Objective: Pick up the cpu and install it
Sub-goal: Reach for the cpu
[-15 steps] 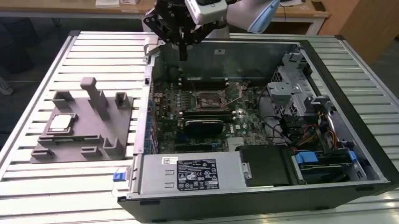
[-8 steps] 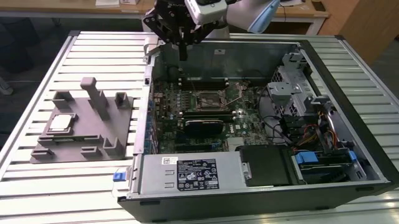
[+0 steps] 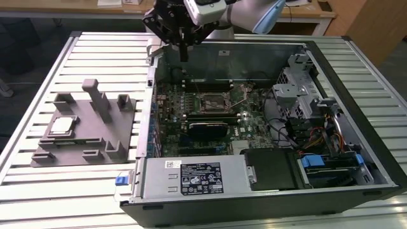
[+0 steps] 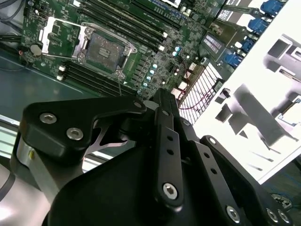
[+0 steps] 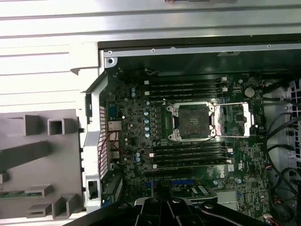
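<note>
The cpu (image 3: pixel 62 125), a small pale silver square, lies flat on the grey plastic fixture (image 3: pixel 89 138) at the exterior view's left, outside the computer case. My gripper (image 3: pixel 183 59) hangs high over the far wall of the open case, well away from the cpu. Its fingers (image 4: pixel 163 117) are pressed together with nothing between them. The dark socket (image 3: pixel 213 101) on the green motherboard has its metal frame flipped open and its centre bare. In both wrist views the socket (image 5: pixel 193 121) (image 4: pixel 106 47) lies below and ahead of the fingertips.
The open case (image 3: pixel 356 62) holds memory slots (image 5: pixel 188 87), a black card (image 3: pixel 210 128), a drive cage and cable bundles (image 3: pixel 305 129), and a power supply (image 3: pixel 190 177). Everything rests on a slatted metal table (image 3: pixel 38 191). The fixture's upright posts (image 3: pixel 95 95) stand beside the cpu.
</note>
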